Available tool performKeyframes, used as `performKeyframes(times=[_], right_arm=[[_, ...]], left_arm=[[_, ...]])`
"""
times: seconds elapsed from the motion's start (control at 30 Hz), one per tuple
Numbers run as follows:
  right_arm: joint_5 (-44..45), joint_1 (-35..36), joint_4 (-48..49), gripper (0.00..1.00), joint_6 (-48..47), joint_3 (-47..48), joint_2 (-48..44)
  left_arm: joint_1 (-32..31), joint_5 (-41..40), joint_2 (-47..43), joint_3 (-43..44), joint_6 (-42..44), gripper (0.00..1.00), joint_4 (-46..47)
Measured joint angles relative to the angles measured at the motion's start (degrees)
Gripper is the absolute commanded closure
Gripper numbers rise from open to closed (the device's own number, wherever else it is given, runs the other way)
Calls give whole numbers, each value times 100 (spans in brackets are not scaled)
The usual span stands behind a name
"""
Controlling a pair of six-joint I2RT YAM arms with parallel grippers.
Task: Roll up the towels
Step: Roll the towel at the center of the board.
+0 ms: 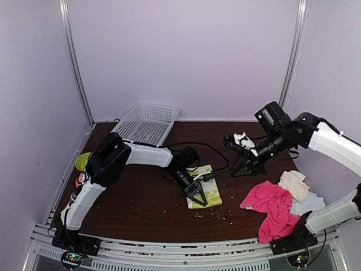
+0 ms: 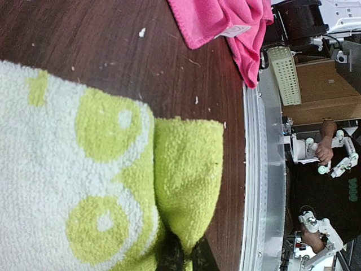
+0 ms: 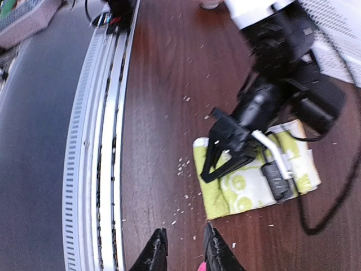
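Observation:
A lime-yellow towel (image 1: 207,195) with white rings lies flat on the dark table, one edge folded over. My left gripper (image 1: 197,197) is down on it and shut on a fold of that towel (image 2: 186,169), which is pinched between the dark fingertips (image 2: 169,258). My right gripper (image 1: 241,167) hangs above the table to the right of the towel, open with nothing between its fingers (image 3: 155,254). From there I see the left gripper (image 3: 223,155) on the lime towel (image 3: 248,186). A hot-pink towel (image 1: 271,208), a cream towel (image 1: 294,184) and a pale-blue towel (image 1: 311,202) lie crumpled at the right.
A white plastic basket (image 1: 145,123) leans at the back left. A yellow-green object (image 1: 83,161) sits at the left edge. A black cable (image 1: 211,148) loops through the air along my left arm. White crumbs (image 3: 183,166) are scattered near the metal front rail (image 3: 101,169).

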Motion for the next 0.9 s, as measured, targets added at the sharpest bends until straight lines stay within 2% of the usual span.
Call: performKeyframes(times=[0.17,0.27,0.4,0.63,0.9], right_arm=[[1285,1342,590,67,133,-1150,96],[2074,1672,1051,64,240,-1547,549],[2680,1762,1812,62,341,-1567,1405],[3182,1821,2787,61,232,-1574,2144],[3185,1853,2999,60,85,-1609,2411]], left_arm=[[4,225,92,103,-181,100,-101],[4,247,105,122,-227,100,-125],[2,247,105,122,-258,99,-138],[2,245,105,122,-278,99,-136],[0,225,105,122,-280,99,-138]])
